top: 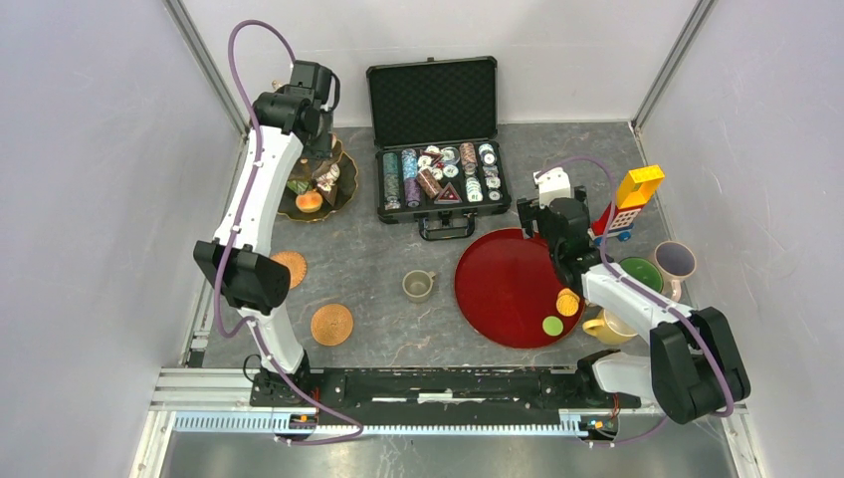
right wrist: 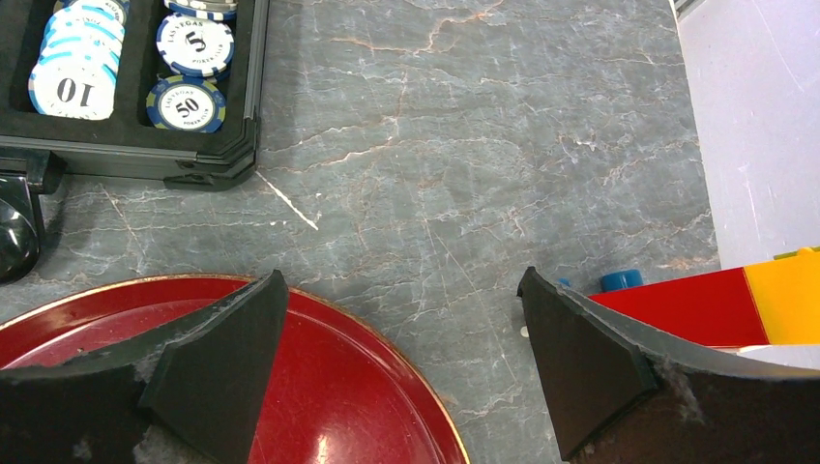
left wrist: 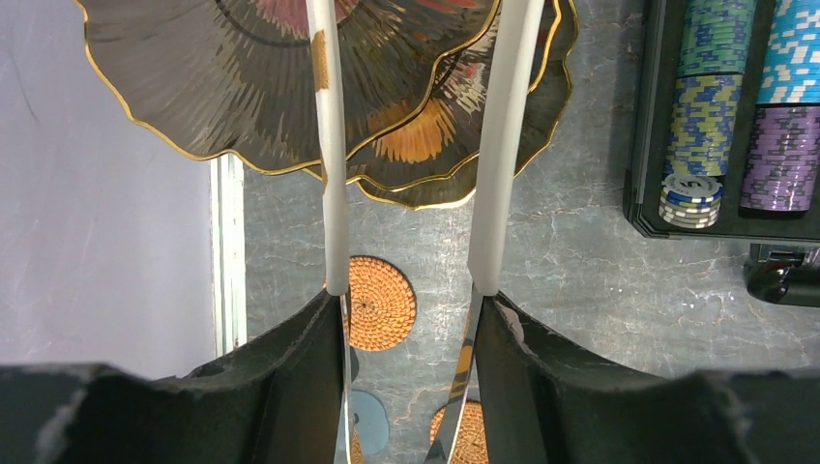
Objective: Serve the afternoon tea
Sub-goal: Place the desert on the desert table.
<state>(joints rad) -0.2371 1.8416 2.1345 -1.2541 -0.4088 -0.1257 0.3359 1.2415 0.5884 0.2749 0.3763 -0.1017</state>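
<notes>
The three-tier stand [left wrist: 184, 87] sits at the far left of the table [top: 378, 259]. Its scalloped gold rim is just beside the table's edge and the white wall, so there is little room on that side. Open table lies between it and the red tray [top: 498, 289], broken only by a small mug [top: 418, 286] and two woven coasters [top: 331, 325].

The left gripper [left wrist: 408, 298] is above the stand. Its jaws are half closed, holding the two bright arms of a pair of tongs, one against each inner face. The right gripper [right wrist: 401, 280] hangs over the tray's far rim, jaws spread wide with nothing between them. The block tower [right wrist: 735, 309] is just beside one finger and the chip case [right wrist: 135, 140] near the other.

From above, the left arm hides the stand's top. Of the sweets there, an orange sweet [top: 310, 200], a green-topped one and dark slices are plain. An orange round [top: 568, 302] and a green round [top: 552, 325] lie on the tray. The right arm partly covers a yellow mug [top: 607, 329]. A green mug [top: 642, 274] and a pink mug [top: 675, 259] stand near the right edge.
</notes>
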